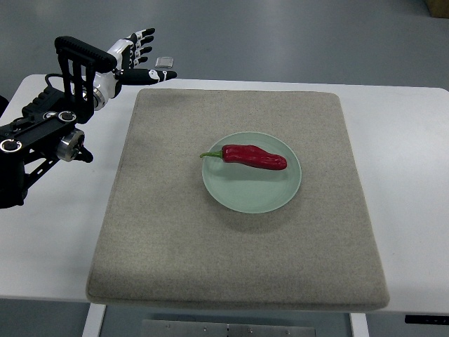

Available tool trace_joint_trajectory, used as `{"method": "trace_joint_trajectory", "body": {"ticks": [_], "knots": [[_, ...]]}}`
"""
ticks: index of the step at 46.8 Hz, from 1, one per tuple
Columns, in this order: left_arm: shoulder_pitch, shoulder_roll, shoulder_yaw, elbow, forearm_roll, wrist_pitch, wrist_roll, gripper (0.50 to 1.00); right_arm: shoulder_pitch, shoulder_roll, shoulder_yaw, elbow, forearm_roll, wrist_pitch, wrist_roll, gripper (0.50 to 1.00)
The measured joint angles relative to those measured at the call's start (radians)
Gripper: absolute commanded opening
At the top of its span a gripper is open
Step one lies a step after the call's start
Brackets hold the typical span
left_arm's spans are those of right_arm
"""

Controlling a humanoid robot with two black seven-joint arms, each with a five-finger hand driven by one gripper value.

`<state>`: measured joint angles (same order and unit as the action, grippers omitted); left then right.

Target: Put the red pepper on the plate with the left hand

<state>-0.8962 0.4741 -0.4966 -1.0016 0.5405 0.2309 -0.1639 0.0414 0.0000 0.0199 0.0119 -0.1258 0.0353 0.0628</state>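
Note:
A long red pepper [254,156] with a green stem lies across the upper part of a pale green plate [245,193] near the middle of the mat. My left hand [140,56] hovers at the upper left, beyond the mat's far left corner and well away from the plate. Its fingers are spread and hold nothing. The black left arm [42,133] comes in from the left edge over the white table.
The plate rests on a large grey-beige mat [175,260] covering most of the white table [410,196]. A small grey object [164,62] lies on the floor beyond the table's far edge, next to the left hand.

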Motion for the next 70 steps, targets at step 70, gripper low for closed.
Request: {"method": "trace_joint_trajectory", "body": {"ticks": [70], "knots": [[0.202, 0.028, -0.189, 0.000, -0.231, -0.001, -0.063, 0.992, -0.006, 0.000, 0.004, 0.129, -0.003, 0.005, 0.001, 0.928]]}}
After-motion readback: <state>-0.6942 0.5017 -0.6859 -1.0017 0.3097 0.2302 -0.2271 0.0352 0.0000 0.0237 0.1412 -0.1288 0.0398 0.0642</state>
